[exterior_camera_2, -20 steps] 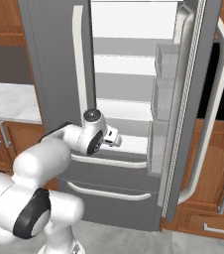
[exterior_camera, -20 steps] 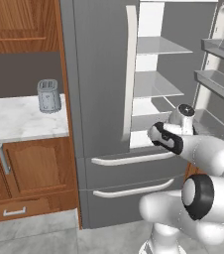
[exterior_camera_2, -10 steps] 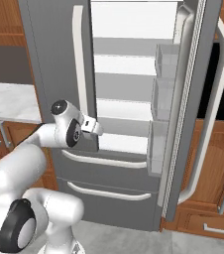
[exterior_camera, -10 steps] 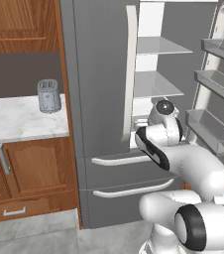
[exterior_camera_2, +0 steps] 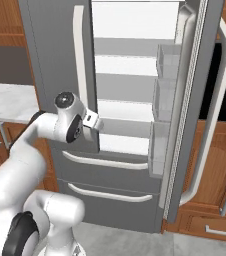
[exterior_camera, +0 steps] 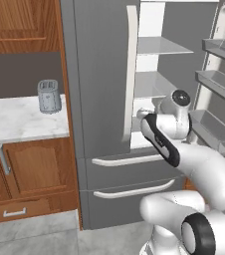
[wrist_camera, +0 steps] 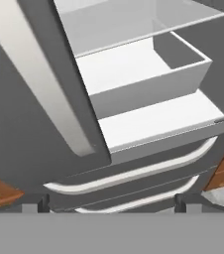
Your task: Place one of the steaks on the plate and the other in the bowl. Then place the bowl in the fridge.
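Observation:
The grey fridge stands with its left door shut and its right door swung open, so the white shelves show bare. My gripper is open, its fingertips wide apart with nothing between them. It hangs low in front of the fridge, by the bottom end of the left door's pale handle. My hand points toward the lower shelf. The steaks, the plate and the bowl are out of view.
Two grey drawers with curved handles lie under the shelves. The open door's bins jut out on the right. A toaster stands on the marble counter left of the fridge, over wooden cabinets.
My arm has drawn back and swung left, carrying the hand from the fridge opening toward the left door's handle. The gripper stays open and empty.

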